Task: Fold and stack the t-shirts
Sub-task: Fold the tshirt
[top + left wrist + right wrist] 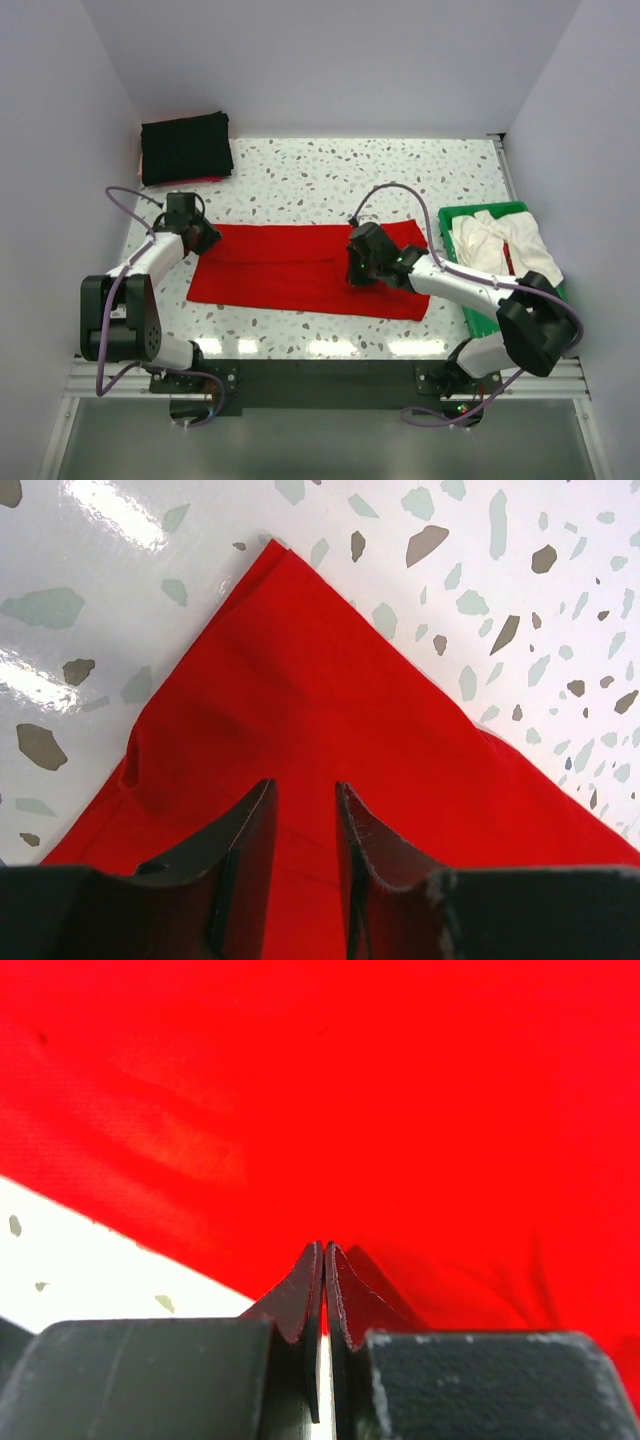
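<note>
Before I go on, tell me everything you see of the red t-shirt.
The red t-shirt is plain bright cloth, folded into a long band lying flat across the middle of the speckled table, a fold edge running along its length. The left gripper stands over its far left corner, jaws a little apart. The right gripper sits on it toward the right end, jaws shut; whether cloth is pinched cannot be told.
</note>
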You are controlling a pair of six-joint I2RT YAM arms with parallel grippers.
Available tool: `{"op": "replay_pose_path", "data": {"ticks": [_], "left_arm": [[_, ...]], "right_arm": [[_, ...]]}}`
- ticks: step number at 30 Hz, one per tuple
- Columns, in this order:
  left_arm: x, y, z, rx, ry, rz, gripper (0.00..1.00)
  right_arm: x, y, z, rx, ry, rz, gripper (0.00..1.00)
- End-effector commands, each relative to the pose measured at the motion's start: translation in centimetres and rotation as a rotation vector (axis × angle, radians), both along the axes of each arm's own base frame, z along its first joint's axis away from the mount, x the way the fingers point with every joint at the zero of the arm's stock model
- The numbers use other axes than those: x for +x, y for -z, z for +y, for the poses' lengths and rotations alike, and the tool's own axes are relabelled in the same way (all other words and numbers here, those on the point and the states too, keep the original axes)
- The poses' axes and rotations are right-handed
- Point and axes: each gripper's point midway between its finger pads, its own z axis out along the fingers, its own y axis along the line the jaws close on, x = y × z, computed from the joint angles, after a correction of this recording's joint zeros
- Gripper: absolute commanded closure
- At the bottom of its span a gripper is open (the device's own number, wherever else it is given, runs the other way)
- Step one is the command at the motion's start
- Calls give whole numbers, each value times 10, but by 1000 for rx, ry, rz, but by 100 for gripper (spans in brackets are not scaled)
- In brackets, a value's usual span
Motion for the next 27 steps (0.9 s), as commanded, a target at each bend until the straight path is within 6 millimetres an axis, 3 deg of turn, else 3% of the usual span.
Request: {"op": "replay_pose_path", "data": {"ticks": [1,5,7,9,14,15,19,27], "left_arm": [[6,-1,-3,-5,13,-28,66],[6,-2,-3,-7,14,-32,66],[6,-2,-3,-9,15,-32,66],[6,-2,-3,-8,16,-32,66],[6,-2,-3,-9,15,-32,66],[7,-3,-3,-9,15,-35,66],[9,-5,-3,-6,15,-43,66],[5,3,2,1,-22,-1,68]], "right_arm": [[-11,-5,9,22,5,-9,100],[-17,-2,11,5,-3,-6,100],[-17,-5,11,10,-3,-15,95],[-17,-9,11,6,-5,-22,85],[-16,-26,6,3,-8,-58,73],[-15,-28,3,-9,0,-67,66],[-11,-37,-5,-28,23,-101,53],[-4,-27,-33,-138,117,-100,49]]}}
